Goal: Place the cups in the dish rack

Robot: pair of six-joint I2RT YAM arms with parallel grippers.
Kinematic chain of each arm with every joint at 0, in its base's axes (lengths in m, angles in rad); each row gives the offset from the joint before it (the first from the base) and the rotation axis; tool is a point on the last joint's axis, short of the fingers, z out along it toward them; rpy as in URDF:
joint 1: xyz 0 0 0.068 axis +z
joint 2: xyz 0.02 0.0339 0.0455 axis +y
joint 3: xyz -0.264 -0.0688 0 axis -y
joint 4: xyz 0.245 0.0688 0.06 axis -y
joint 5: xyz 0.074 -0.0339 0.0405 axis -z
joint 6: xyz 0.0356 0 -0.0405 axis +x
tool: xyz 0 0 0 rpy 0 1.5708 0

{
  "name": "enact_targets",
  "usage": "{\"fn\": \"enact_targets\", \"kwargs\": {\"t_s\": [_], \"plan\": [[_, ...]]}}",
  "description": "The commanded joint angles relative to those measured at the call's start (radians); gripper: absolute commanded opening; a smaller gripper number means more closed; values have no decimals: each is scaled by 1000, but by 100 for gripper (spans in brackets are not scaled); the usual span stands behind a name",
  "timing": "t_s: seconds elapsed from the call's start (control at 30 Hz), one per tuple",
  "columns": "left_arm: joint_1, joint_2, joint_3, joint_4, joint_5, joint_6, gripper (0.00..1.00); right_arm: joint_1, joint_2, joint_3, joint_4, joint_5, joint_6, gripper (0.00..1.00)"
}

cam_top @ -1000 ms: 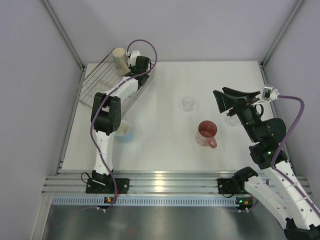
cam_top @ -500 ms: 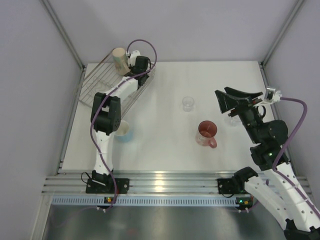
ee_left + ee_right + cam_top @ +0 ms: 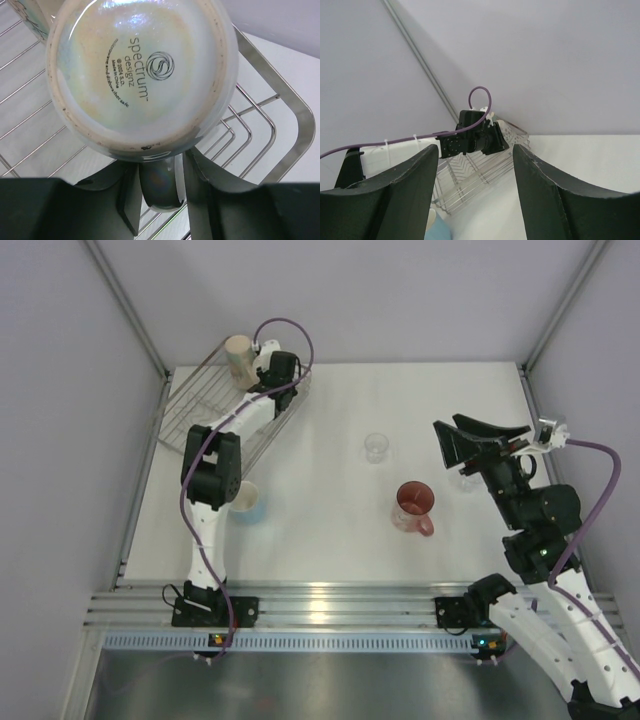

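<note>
My left gripper is opening around the handle of the cream mug, which is bottom-out over the far end of the silver wire dish rack. The left wrist view shows the mug's base, the handle between my fingers and rack bars. An edge of a patterned mug shows beside it. My right gripper is open, empty and raised at the right. A pink-red mug, a light blue cup and a clear glass stand on the table.
A second clear glass is partly hidden under my right gripper. The right wrist view looks across at the left wrist, the rack and the blue cup. Grey walls with metal posts enclose the table.
My right arm has drifted slightly to the right with its gripper still open. The left arm and the cream mug have not moved.
</note>
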Motion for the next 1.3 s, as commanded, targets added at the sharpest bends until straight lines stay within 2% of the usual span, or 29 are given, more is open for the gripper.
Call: {"fn": "enact_targets", "kwargs": {"t_s": [0.0,0.23,0.5,0.87,1.03,1.2,1.27], "plan": [[5,-53,19,109,0,5,41,-7,-12,-1,19,13,-19,62],[5,-65,13,108,22,19,41,-7,-20,-6,15,11,-16,62],[5,-105,-13,107,4,19,21,-7,-35,-9,10,8,-7,62],[4,-125,-34,98,19,16,16,-7,-53,0,-15,4,-7,62],[4,-128,-33,92,19,17,20,-7,-59,-3,-18,4,-6,62],[0,-130,-31,94,31,22,44,-8,-66,-1,-19,2,-4,62],[2,-134,-31,94,33,22,50,-7,-69,-1,-22,2,-6,62]]}}
